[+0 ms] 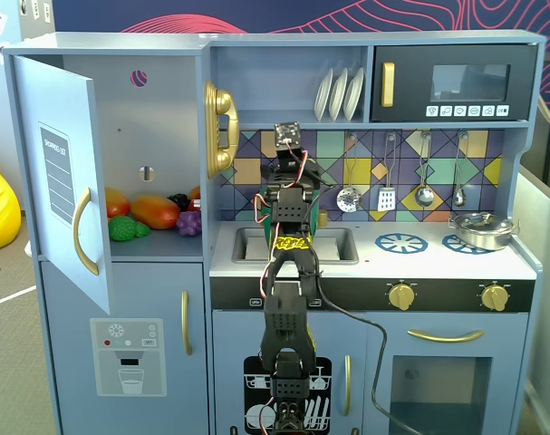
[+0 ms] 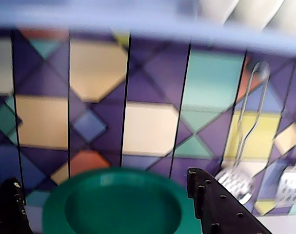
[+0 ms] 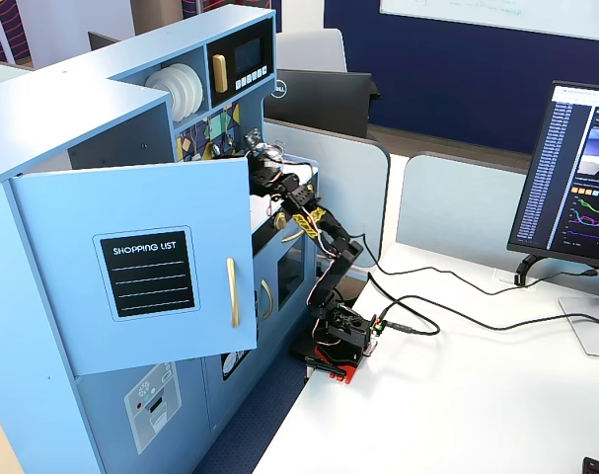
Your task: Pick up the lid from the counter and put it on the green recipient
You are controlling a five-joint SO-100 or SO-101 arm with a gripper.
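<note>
Wrist view: my gripper (image 2: 101, 178) stands open, both fingers (image 2: 213, 204) spread wide with nothing held. Between them, lower in the frame, is a round dark-green form with a raised rim. No tab handle shows on it, so I judge it to be the open mouth of the green recipient (image 2: 118, 174) and not the lid. The tiled wall rises just behind it, which places it near the back edge of the counter.

The lid is not identifiable in any view. In a fixed view my arm (image 1: 288, 272) covers the middle of the counter and part of the sink (image 1: 338, 243), and it may lie hidden there.

Handling, as a judgement: the lid should be light, stiff and smooth plastic. A flat disc is awkward to pinch by its edge, so the raised tab is the place to take it.

Surroundings: a strainer (image 2: 234, 181) and a spatula (image 2: 290, 186) hang close on the right of the wrist view and could be struck. The silver pan (image 1: 481, 228) sits at the back right corner, well apart.
</note>
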